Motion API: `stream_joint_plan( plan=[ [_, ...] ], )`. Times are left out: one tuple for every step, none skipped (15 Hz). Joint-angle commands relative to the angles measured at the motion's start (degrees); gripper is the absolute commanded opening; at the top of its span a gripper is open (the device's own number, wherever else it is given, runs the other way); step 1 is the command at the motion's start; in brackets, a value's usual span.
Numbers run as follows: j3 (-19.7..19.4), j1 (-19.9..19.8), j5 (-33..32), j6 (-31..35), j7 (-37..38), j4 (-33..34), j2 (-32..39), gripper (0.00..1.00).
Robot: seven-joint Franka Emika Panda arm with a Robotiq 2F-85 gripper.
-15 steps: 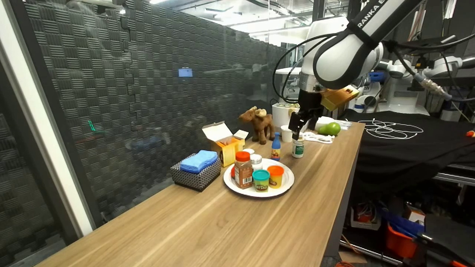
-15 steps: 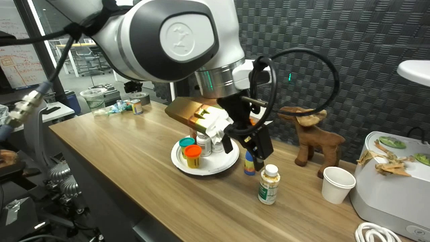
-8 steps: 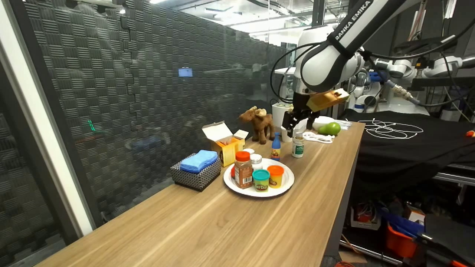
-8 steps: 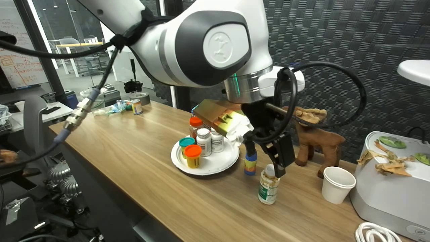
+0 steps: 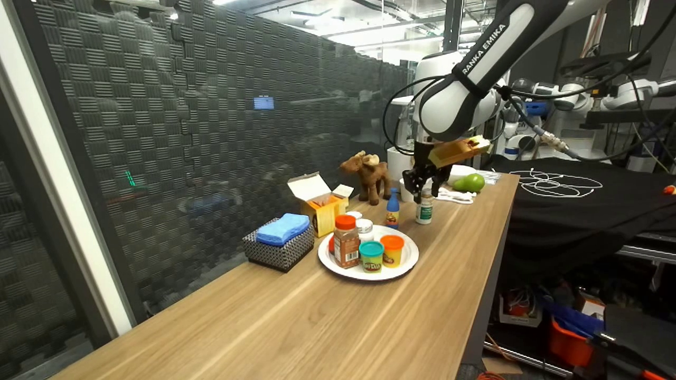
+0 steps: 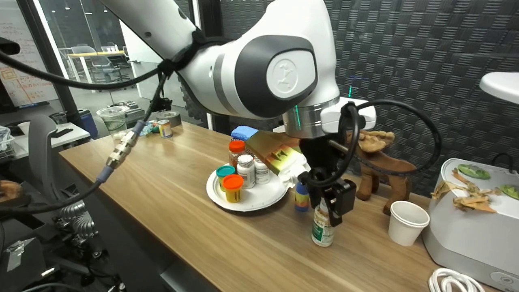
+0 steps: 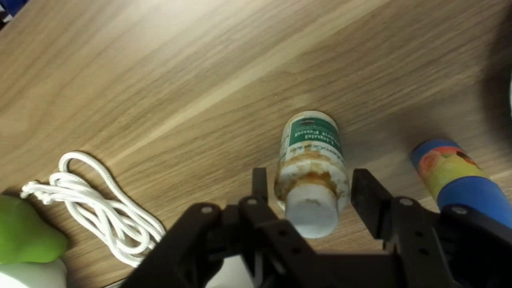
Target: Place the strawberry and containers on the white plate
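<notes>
The arm [image 6: 204, 75] is white and rounded, with a dark grey pad [image 6: 252, 87] framing a white panel [image 6: 303, 71] and its raised emblem [image 6: 282, 78]; printed letters [image 5: 484, 48] read RANKA EMIKA. A black strap [image 5: 469, 85] rings it. Toward the back edge of the bench [image 6: 178, 186] a black cable [image 6: 439, 140] loops out; toward the opposite edge another cord [image 6: 151, 103] carries a silver plug [image 6: 123, 149]. It also has a silver collar [image 6: 310, 121] and a gold box [image 6: 263, 144]; the black gripper [image 7: 311, 184] shows pale screws [image 7: 406, 201].
</notes>
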Motion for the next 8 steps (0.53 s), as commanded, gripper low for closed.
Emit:
stream_joint_plan(
  plan=[
    [-1.5, 1.0, 0.9, -1.0, 2.1, 0.0, -1.6, 0.28],
    [-1.6, 1.0, 0.9, -0.9, 2.4, -0.3, -2.0, 0.21],
    [-1.5, 1.0, 1.1, -0.9, 2.5, -0.8, -2.4, 0.21],
    [-1.7, 1.2, 0.9, -1.0, 2.9, -1.0, -2.6, 0.21],
    [-1.7, 1.3, 0.8, -1.2, 3.4, -1.3, -3.0, 0.21],
    [-2.0, 1.9, 0.2, -2.0, 4.3, -1.7, -3.9, 0.21],
    [-3.2, 3.5, -2.4, -3.3, 6.6, -2.0, -5.1, 0.21],
    [-4.0, 5.0, -4.7, -5.3, 8.8, -2.5, -6.7, 0.21]
  ],
)
